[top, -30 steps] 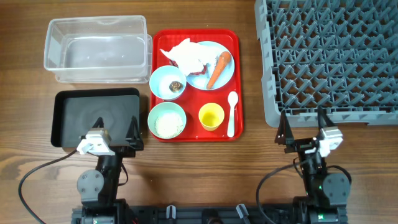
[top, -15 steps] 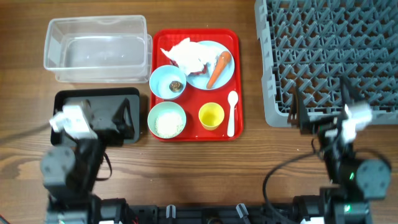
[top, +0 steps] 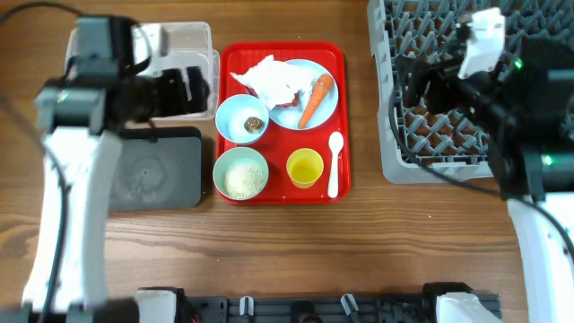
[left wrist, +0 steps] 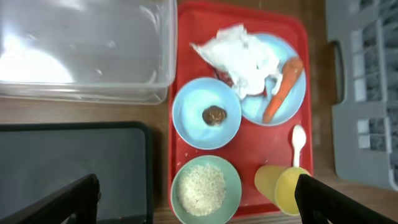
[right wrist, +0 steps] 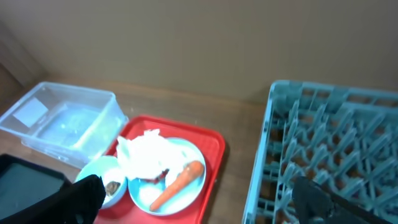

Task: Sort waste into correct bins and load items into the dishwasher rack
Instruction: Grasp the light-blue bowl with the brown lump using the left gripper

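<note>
On the red serving tray, a light blue plate holds the orange carrot, the crumpled napkin and a bit of red wrapper. The light blue bowl holds the brown scrap. The mint bowl holds rice. The yellow cup and white spoon lie beside it. My left gripper is open, high over the clear tub; in its wrist view it is empty. My right gripper is open over the grey rack, and empty in its wrist view.
The black tray lies in front of the clear tub, left of the red tray. The rack fills the far right of the table. Bare wood runs along the front. Both arms reach across the table's sides.
Both arms have risen from their low rest at the front edge and swung away from it, the left over the clear tub, the right over the rack. The tray's contents have not moved.
</note>
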`<state>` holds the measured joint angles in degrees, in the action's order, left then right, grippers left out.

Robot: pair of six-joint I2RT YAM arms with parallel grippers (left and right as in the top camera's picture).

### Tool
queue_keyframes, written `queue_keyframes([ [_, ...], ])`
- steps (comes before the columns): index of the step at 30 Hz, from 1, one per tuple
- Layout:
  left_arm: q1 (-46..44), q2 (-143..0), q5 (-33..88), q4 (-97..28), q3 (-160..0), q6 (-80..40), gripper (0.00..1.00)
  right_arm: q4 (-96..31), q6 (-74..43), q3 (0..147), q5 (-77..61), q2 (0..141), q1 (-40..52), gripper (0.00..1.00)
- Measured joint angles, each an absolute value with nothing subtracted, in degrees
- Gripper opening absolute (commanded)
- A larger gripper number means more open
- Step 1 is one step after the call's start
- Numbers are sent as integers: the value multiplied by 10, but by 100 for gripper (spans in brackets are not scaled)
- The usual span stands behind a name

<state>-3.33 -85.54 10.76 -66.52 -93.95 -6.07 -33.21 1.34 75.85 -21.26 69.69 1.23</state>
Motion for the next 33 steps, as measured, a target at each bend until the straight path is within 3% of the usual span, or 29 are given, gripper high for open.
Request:
queue_keyframes([
  [7,-59,-997,197,-664,-940,-61,100,-365,3,759,-225,761,12,100],
  [11,-84,-1026,204,-663,-940,-60,87,-368,3,759,-230,762,12,99],
  [19,-225,-1109,85,-594,-941,-78,71,-378,1,759,-232,790,12,92],
  [25,-262,-1203,-14,-537,-941,-129,68,-386,1,759,-232,799,12,92],
  [29,-262,-1222,-34,-504,-941,-143,46,-386,1,759,-232,799,12,92],
  [33,-262,-1228,-48,-486,-943,-148,34,-386,1,759,-232,799,12,92],
])
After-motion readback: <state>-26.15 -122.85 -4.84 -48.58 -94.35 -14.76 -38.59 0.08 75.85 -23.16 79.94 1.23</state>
